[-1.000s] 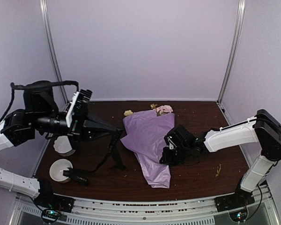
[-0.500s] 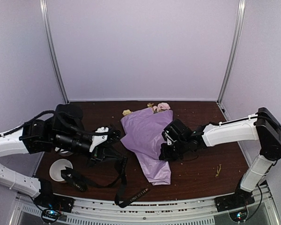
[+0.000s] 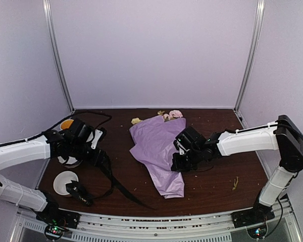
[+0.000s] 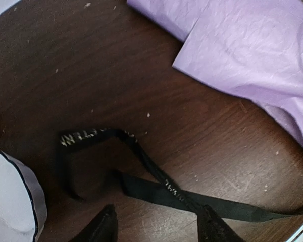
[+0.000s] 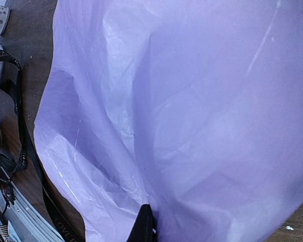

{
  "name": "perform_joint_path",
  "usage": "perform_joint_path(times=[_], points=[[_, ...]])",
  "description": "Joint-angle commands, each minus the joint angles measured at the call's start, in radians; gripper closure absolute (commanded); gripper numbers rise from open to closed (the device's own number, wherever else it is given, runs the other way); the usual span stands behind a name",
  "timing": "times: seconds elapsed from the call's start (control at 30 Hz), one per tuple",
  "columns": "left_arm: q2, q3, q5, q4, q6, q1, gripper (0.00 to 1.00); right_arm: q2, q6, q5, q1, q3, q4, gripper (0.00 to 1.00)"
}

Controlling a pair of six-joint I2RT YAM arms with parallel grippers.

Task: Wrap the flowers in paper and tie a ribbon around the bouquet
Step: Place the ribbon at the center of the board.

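Note:
The bouquet lies in the middle of the table, its lilac paper (image 3: pixel 156 146) tapering toward the near edge. Pink and yellow flowers (image 3: pixel 171 115) poke out at the far end. My right gripper (image 3: pixel 178 164) is shut on the paper's right edge; in its wrist view the paper (image 5: pixel 202 101) fills the frame and the gripper (image 5: pixel 145 228) pinches a fold. The black ribbon (image 3: pixel 122 187) lies loose on the table left of the bouquet. In the left wrist view the ribbon (image 4: pixel 161 184) crosses the wood just ahead of my open left gripper (image 4: pixel 159 226), passing below its right finger (image 4: pixel 212 224).
Two white cups (image 3: pixel 69 160) (image 3: pixel 63 181) stand at the left, one also showing as a white cup (image 4: pixel 10 201) in the left wrist view. A small black object (image 3: pixel 82 192) lies beside them. Crumbs and a stem piece (image 3: pixel 236 182) dot the right side.
My left arm swung down and back to the left, and its jaws opened. The ribbon dropped from the air onto the table. The right gripper kept its hold on the paper.

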Motion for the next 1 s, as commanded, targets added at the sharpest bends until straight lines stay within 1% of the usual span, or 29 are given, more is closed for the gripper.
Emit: perform_joint_path(times=[0.0, 0.07, 0.1, 0.2, 0.23, 0.33, 0.4, 0.43, 0.5, 0.6, 0.67, 0.73, 0.8, 0.9, 0.97], points=[[-0.081, -0.074, -0.003, 0.093, -0.169, 0.015, 0.39, 0.006, -0.004, 0.002, -0.003, 0.032, 0.018, 1.0], [-0.163, -0.124, 0.076, 0.215, -0.175, 0.003, 0.39, 0.004, -0.009, 0.003, -0.003, 0.03, 0.013, 1.0], [-0.199, -0.133, 0.082, 0.255, -0.163, -0.02, 0.41, 0.004, -0.011, 0.003, -0.003, 0.03, 0.01, 1.0], [-0.26, -0.12, 0.066, 0.285, -0.052, -0.145, 0.46, 0.003, -0.015, 0.001, -0.003, 0.026, 0.008, 1.0], [-0.262, -0.113, 0.093, 0.287, -0.007, -0.19, 0.46, 0.004, -0.016, 0.0, -0.002, 0.026, 0.009, 1.0], [-0.191, -0.073, 0.319, 0.242, 0.146, -0.294, 0.41, 0.006, -0.017, -0.005, -0.003, 0.024, 0.011, 1.0], [-0.07, -0.025, 0.394, 0.155, 0.244, -0.369, 0.35, 0.005, -0.015, -0.006, -0.002, 0.019, 0.015, 1.0], [-0.017, -0.003, 0.395, 0.117, 0.29, -0.407, 0.33, 0.005, -0.015, -0.006, -0.003, 0.017, 0.017, 1.0], [0.082, 0.032, 0.376, 0.073, 0.35, -0.471, 0.32, 0.007, -0.018, -0.006, -0.002, 0.016, 0.015, 1.0], [0.208, 0.137, 0.24, -0.022, 0.392, -0.528, 0.35, 0.011, -0.021, -0.006, -0.001, 0.017, 0.011, 1.0], [0.273, 0.191, 0.267, -0.076, 0.439, -0.552, 0.34, 0.017, -0.021, -0.007, 0.0, 0.02, 0.01, 1.0], [0.332, 0.21, 0.283, -0.096, 0.494, -0.576, 0.28, 0.022, -0.021, -0.01, 0.0, 0.023, 0.01, 1.0], [0.405, 0.242, 0.224, -0.142, 0.532, -0.598, 0.23, 0.027, -0.021, -0.01, 0.0, 0.026, 0.011, 1.0], [0.507, 0.301, 0.111, -0.182, 0.54, -0.609, 0.23, 0.025, -0.025, -0.006, 0.0, 0.027, 0.005, 1.0], [0.54, 0.313, 0.055, -0.155, 0.547, -0.61, 0.24, 0.022, -0.027, -0.004, 0.001, 0.023, 0.002, 1.0]])
